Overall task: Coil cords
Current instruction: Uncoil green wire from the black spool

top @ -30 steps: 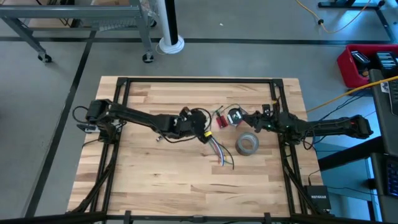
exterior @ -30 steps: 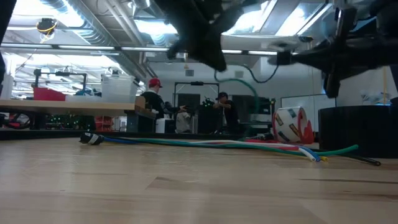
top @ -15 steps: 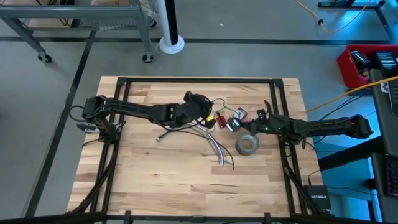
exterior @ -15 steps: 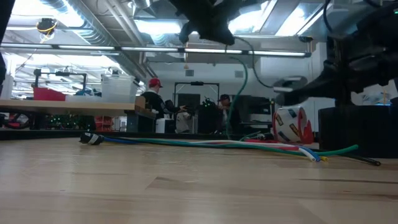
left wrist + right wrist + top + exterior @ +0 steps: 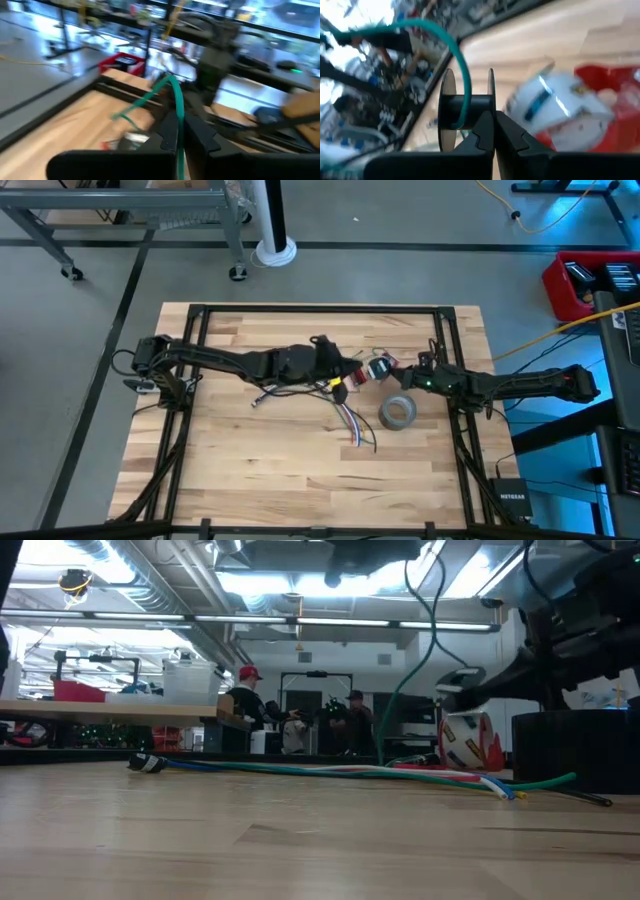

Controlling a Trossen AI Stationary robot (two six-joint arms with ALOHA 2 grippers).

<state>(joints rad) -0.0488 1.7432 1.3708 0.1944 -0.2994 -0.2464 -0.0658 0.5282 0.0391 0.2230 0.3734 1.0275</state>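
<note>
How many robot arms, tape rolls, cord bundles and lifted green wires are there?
Arms: 2 (left arm, right arm)
Tape rolls: 2
Cord bundle: 1
Green wire, lifted: 1
Total: 6

We see a grey tape roll (image 5: 397,412) lying flat on the pale wooden table (image 5: 240,450), near small red-and-white pieces (image 5: 381,367).
</note>
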